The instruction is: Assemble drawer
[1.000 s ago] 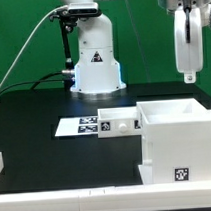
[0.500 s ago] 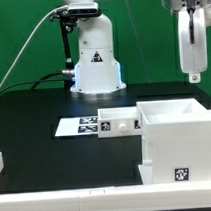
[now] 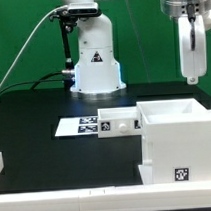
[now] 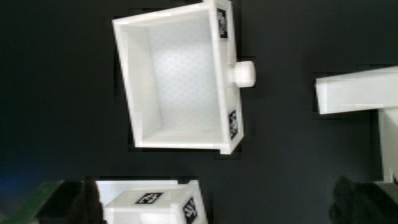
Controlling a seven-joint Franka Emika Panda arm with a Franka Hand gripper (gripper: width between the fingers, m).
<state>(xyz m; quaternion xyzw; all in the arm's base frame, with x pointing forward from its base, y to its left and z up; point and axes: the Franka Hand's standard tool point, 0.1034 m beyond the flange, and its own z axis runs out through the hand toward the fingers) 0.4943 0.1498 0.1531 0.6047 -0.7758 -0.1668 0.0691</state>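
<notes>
Exterior view: the gripper (image 3: 189,77) hangs high at 2 o'clock, jaws spread wide, holding nothing. The white drawer box (image 3: 180,140) sits at 4 o'clock, below it. Best to descend straight, centre the jaws across 1 wall, and close only once they straddle it.

No words or numbers are reading legibly. Black-and-white square tags are showing on the marker board (image 3: 73,125) and low on the white box (image 3: 166,150) front. In the wrist view, more are showing along an open-topped white part (image 4: 128,80). A dark triangular emblem is showing on the arm's base (image 3: 95,66).
</notes>
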